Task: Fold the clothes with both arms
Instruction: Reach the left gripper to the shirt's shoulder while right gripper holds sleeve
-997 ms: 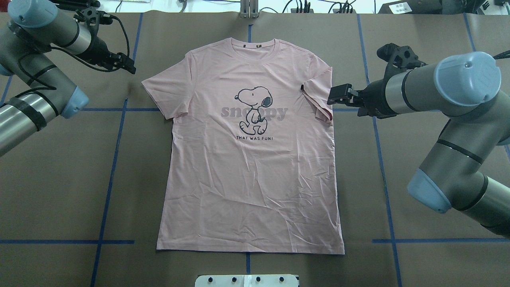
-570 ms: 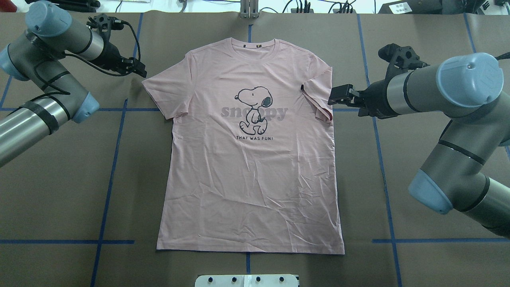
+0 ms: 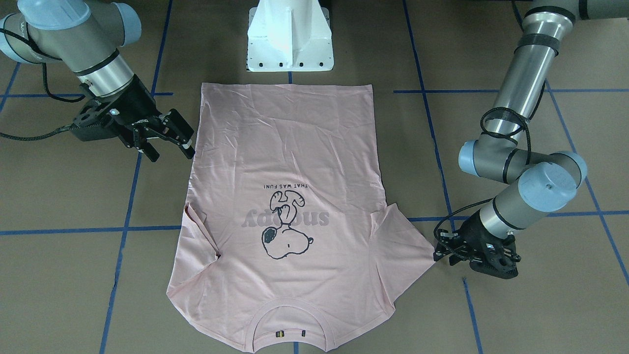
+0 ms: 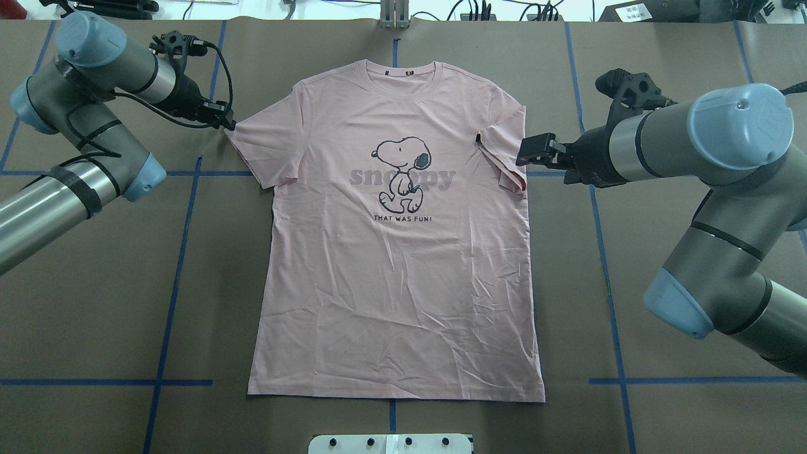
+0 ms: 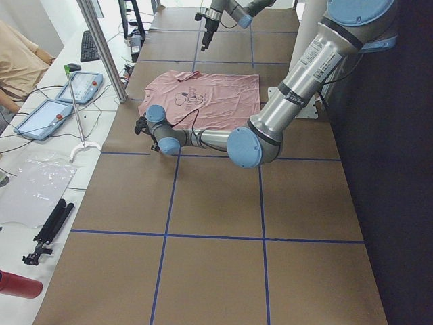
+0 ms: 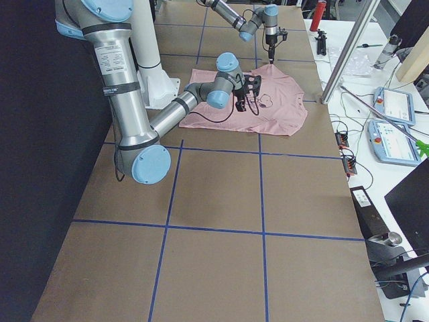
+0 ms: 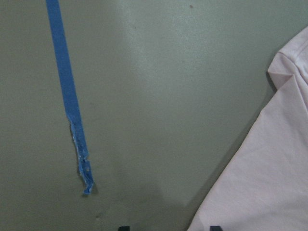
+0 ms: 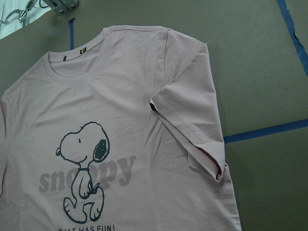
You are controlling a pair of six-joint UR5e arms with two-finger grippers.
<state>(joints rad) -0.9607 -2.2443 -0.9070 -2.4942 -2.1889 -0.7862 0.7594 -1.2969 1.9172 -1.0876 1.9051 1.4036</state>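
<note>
The pale pink T-shirt [image 4: 403, 284] lies flat on the brown table, dog print up, collar toward the far edge. Its sleeve on my right side [image 4: 504, 157] is folded in over the body; it also shows in the right wrist view [image 8: 192, 120]. My left gripper [image 4: 228, 123] is open and low at the tip of the other sleeve; in the left wrist view that sleeve's edge [image 7: 269, 183] lies beside its fingertips [image 7: 215, 227]. My right gripper [image 3: 171, 155] is open and empty, just off the folded sleeve's outer edge [image 4: 522, 154].
The white pedestal base [image 3: 290, 37] stands past the shirt's hem. Blue tape lines [image 4: 183, 252] cross the table. Tablets and cables [image 5: 81, 88] lie on the operators' bench beyond the collar end.
My left arm has moved right and down, bringing its gripper to the sleeve's tip. The right arm and the shirt have hardly moved.
</note>
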